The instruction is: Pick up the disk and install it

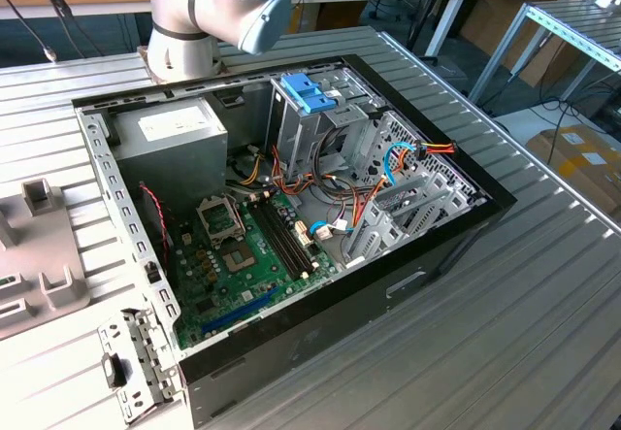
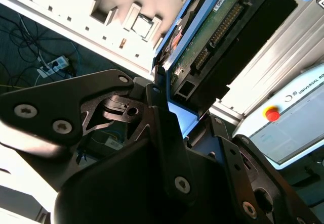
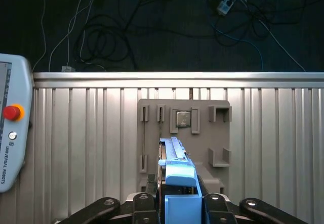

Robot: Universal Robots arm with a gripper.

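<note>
Edgewise, the disk (image 3: 178, 181) sits clamped between the black metal fingers (image 3: 144, 206) of the gripper (image 3: 178, 204), with its smooth light-blue plastic carrier towards the first wrist view. The second wrist view shows its green circuit board (image 2: 212, 37) and flat dark body. Behind it lies a grey slotted fixture plate (image 3: 217, 128) on the ribbed aluminium table (image 3: 76, 148), near a teach pendant (image 3: 12, 148) with a red button.
</note>
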